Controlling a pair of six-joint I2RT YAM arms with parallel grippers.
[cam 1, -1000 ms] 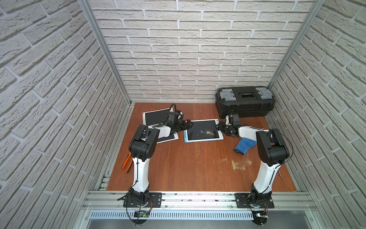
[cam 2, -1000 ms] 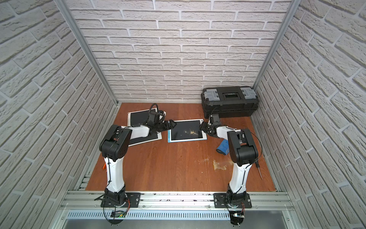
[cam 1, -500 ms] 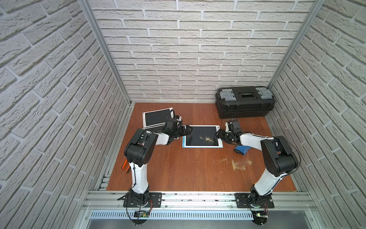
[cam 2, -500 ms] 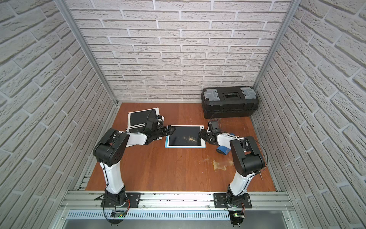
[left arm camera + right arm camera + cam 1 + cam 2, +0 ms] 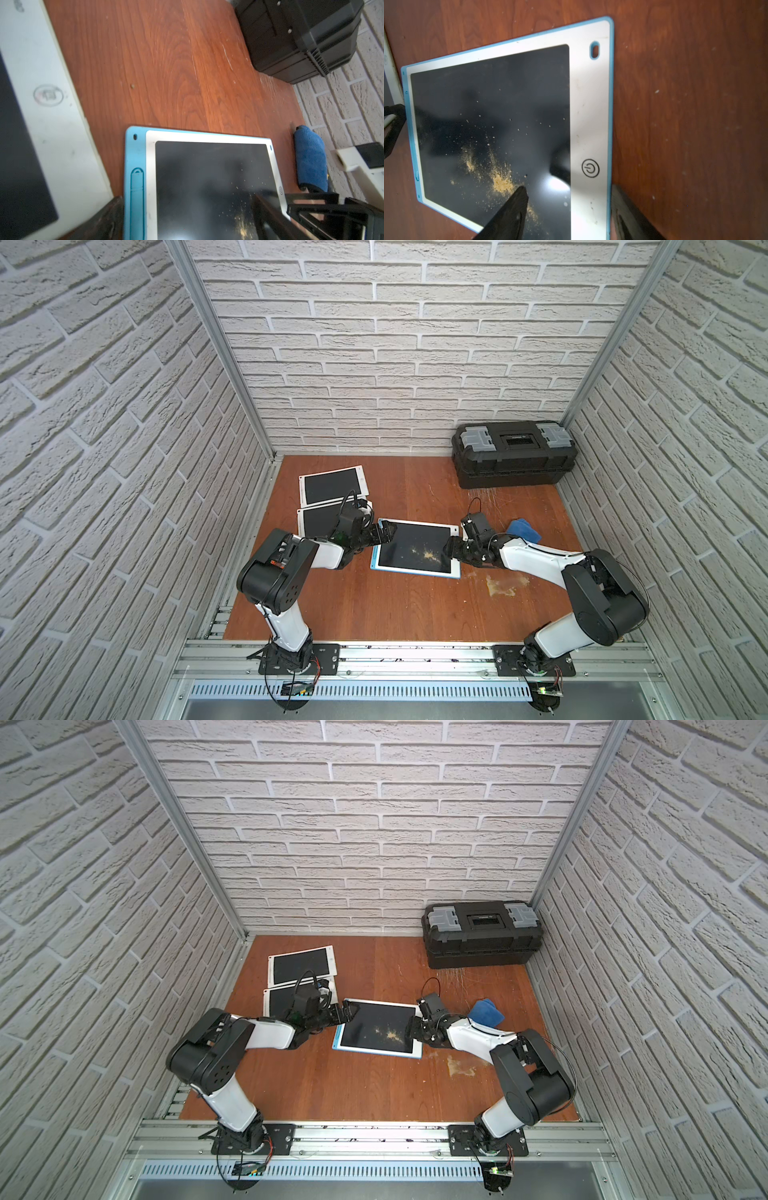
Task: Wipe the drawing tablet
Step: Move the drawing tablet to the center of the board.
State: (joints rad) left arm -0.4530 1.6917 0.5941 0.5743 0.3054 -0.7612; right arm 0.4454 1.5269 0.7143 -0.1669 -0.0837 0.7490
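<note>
The drawing tablet (image 5: 413, 547) lay flat on the wooden table (image 5: 399, 605) between the two grippers, with yellowish powder (image 5: 500, 182) on its dark screen just ahead of the right gripper (image 5: 453, 551). The left gripper (image 5: 383, 532) had its jaws wide apart astride the tablet's stylus edge. The right gripper's jaws, also apart, straddled the power-button strip, and the blue cloth (image 5: 523, 529) lay behind them, untouched.

White link shells (image 5: 536, 559), black joint housings (image 5: 274, 572) with round holes, black jaws, black wrist cables (image 5: 470, 509), black base plates (image 5: 328, 657).
</note>
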